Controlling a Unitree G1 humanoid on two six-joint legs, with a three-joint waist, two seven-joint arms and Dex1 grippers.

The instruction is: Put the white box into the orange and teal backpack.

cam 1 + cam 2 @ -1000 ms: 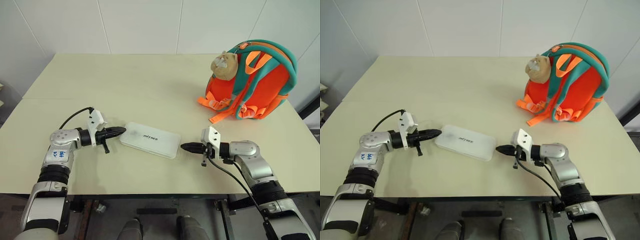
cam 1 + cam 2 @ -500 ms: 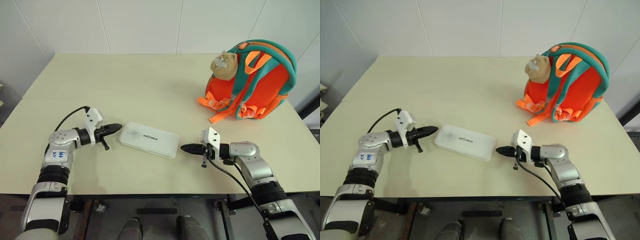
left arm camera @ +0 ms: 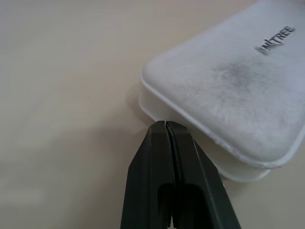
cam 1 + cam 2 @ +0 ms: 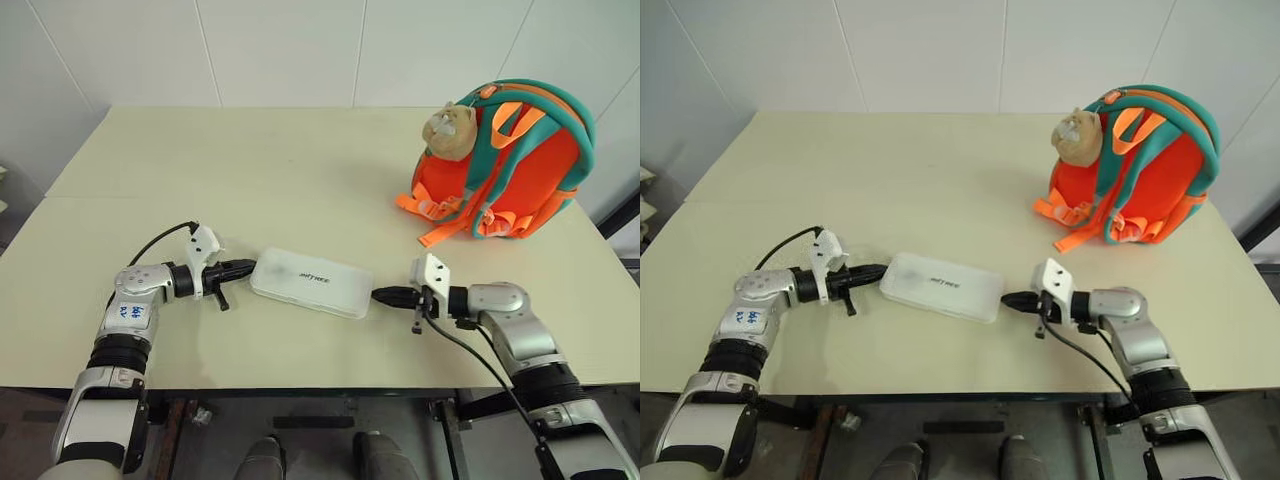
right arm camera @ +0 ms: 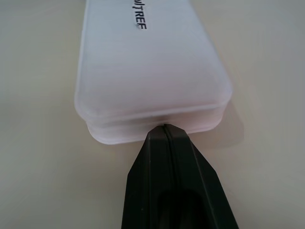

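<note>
The box [image 4: 311, 283] looks stiff, light and slick; both grippers [image 4: 252, 267] [image 4: 376, 294], jaws pressed together, should squeeze its short ends.

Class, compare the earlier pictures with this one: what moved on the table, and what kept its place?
The white box slid slightly toward the robot's right. The left claw, shut, followed to touch its end; the right claw, shut, shifted right with its tip at the opposite end. Nothing was gripped. The orange and teal backpack stayed put.

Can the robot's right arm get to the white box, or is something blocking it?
Probably yes. The right end effector, shut, already sits at one short end of the white box, with nothing between them on the table.
</note>
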